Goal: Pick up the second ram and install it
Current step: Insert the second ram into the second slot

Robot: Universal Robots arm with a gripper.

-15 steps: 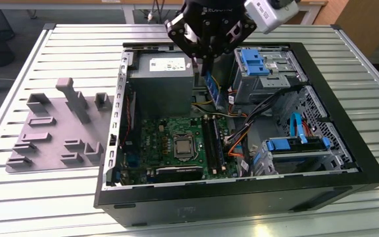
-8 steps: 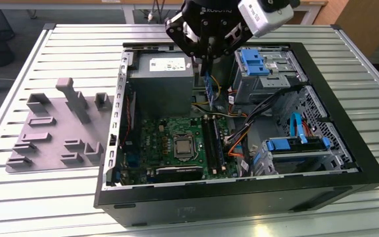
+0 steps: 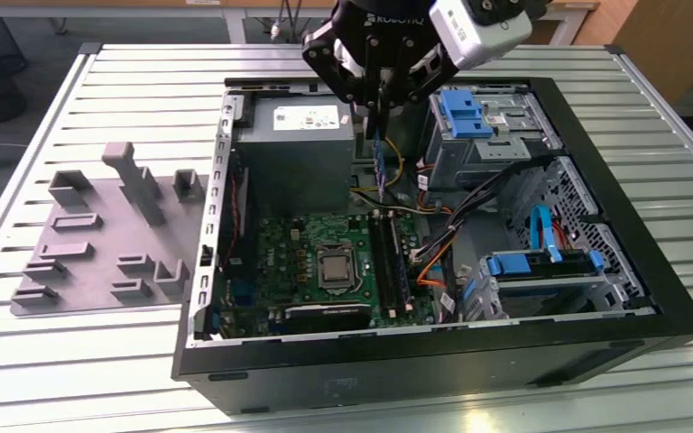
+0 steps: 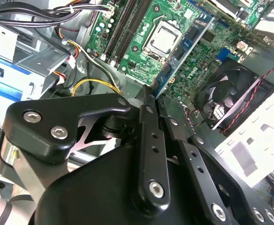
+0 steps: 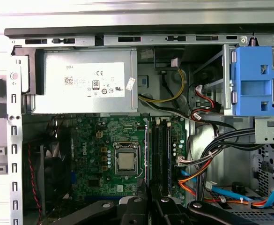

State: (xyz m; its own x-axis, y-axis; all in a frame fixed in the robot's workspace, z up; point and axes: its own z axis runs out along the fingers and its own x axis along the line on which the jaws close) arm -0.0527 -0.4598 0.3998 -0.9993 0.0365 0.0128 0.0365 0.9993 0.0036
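The fingers (image 4: 146, 131) are closed narrowly on the second ram (image 4: 183, 51). It is held on edge over the motherboard (image 3: 299, 262), inside the open computer case (image 3: 443, 370) at the middle of the worktop (image 3: 118, 81). Pick-up is judged done; seating in the black slots (image 5: 161, 150) is left. The grip point is hidden by the fingers, and contact with a slot cannot be made out.
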